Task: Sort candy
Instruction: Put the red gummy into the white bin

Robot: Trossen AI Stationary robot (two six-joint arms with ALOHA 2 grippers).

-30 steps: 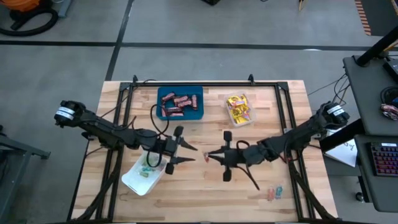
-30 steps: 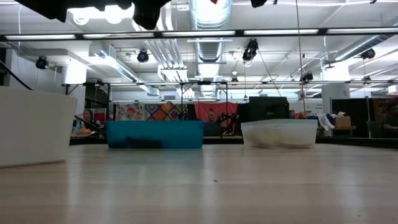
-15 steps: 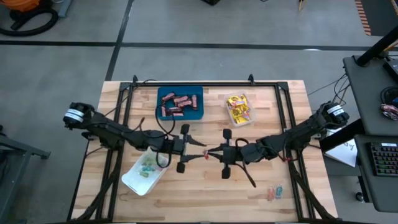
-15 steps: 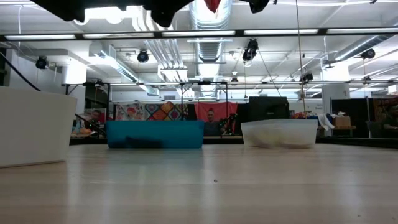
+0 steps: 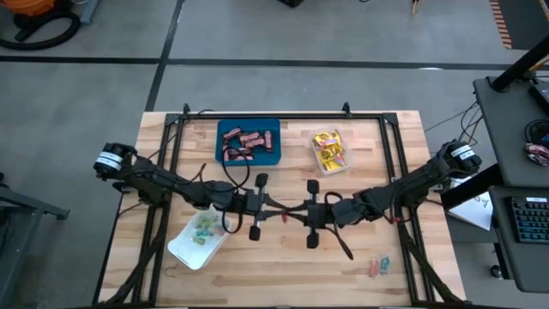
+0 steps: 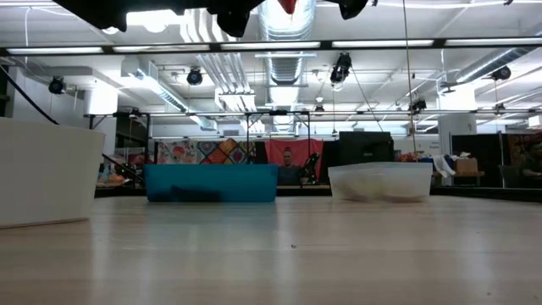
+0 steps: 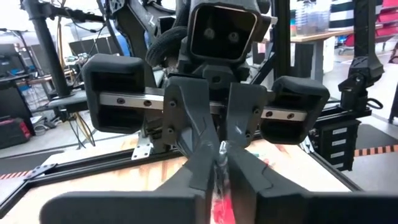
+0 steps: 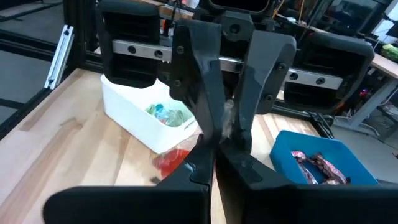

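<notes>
While both grippers meet mid-table, left gripper (image 5: 276,209) and right gripper (image 5: 292,210) each pinch 1 red sweet (image 8: 171,163); both fingers shut. Risk: simultaneous pull tears wrapper, or premature release drops it.

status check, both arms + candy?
Left gripper and right gripper meet mid-table, both shut on one small red wrapped candy. Nothing in the way.
</notes>
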